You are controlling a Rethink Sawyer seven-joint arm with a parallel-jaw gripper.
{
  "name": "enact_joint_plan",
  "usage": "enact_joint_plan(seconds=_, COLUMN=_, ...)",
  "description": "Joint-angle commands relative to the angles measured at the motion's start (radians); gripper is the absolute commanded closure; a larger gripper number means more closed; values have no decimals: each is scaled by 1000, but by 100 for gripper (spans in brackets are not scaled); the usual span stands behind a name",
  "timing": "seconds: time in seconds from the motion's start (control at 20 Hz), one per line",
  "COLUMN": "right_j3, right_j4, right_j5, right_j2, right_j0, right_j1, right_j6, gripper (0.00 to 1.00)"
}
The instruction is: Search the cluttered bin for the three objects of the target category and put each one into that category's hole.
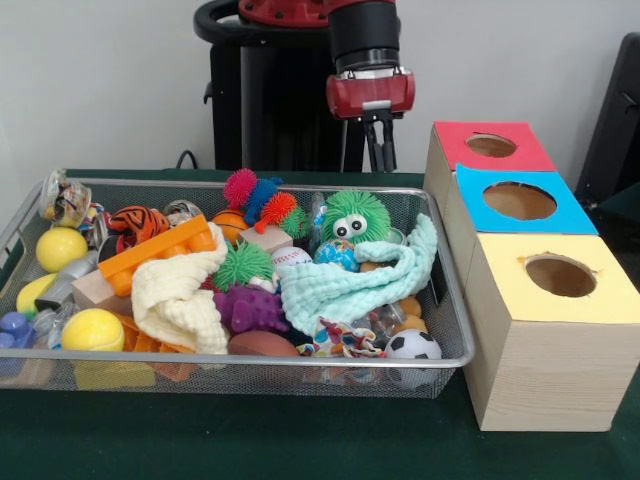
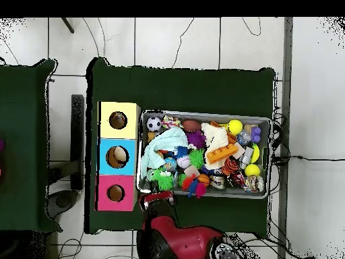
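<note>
The gripper point(image 1: 380, 150) hangs above the bin's far rim with its two dark fingers point(image 1: 387, 146) drawn close together and empty, touching nothing; whether a sliver of gap remains between them cannot be made out. Just below and slightly to one side sits a fuzzy green ball with googly eyes point(image 1: 353, 215), resting against a pale mint cloth point(image 1: 352, 280) draped over half-hidden toys. The wire mesh bin point(image 1: 240, 372) is crowded: a cream cloth point(image 1: 182, 295), an orange block point(image 1: 158, 246), yellow balls point(image 1: 92, 329), a soccer ball point(image 1: 412, 346). Beside it stand three wooden boxes topped red point(image 1: 490, 146), blue point(image 1: 518, 201) and yellow point(image 1: 560, 276), each with a round hole.
</note>
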Motion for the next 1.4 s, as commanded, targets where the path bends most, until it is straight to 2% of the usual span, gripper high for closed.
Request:
enact_joint_plan(seconds=0.05, right_j3=-178, right_j4=119, right_j5=-166, right_j2=-46, right_j0=26, right_j1=95, right_j6=139, gripper=100)
enact_joint_plan(seconds=0.2, right_j3=-200, right_j4=111, right_j5=-153, right_j2=-66, right_j0=33, right_j1=85, right_j6=104, gripper=100)
enact_joint_plan(seconds=0.35, right_j3=-227, right_j4=133, right_j5=-139, right_j2=-123, right_j0=73, right_j1=93, right_j6=46, gripper=100)
enact_joint_plan(seconds=0.5, right_j3=-272, right_j4=81, right_j5=-68, right_j2=-106, right_j0=72, right_j1=100, right_j6=38, gripper=100)
enact_joint_plan(seconds=0.6, right_j3=-313, right_j4=76, right_j5=3, right_j2=-88, right_j0=80, right_j1=107, right_j6=38, gripper=100)
enact_joint_plan(seconds=0.65, right_j3=-337, right_j4=84, right_j5=40, right_j2=-84, right_j0=88, right_j1=112, right_j6=31, gripper=100)
enact_joint_plan(seconds=0.85, right_j3=-401, right_j4=161, right_j5=70, right_j2=-104, right_j0=136, right_j1=130, right_j6=33, gripper=100)
enact_joint_plan(seconds=0.95, right_j3=-431, right_j4=141, right_j5=115, right_j2=-80, right_j0=129, right_j1=123, right_j6=48, gripper=100)
enact_joint_plan(seconds=1.1, right_j3=-488, right_j4=45, right_j5=324, right_j2=50, right_j0=51, right_j1=111, right_j6=45, gripper=100)
enact_joint_plan(seconds=1.2, right_j3=-525, right_j4=47, right_j5=388, right_j2=82, right_j0=38, right_j1=133, right_j6=32, gripper=100)
enact_joint_plan(seconds=1.4, right_j3=-595, right_j4=97, right_j5=441, right_j2=63, right_j0=73, right_j1=167, right_j6=35, gripper=100)
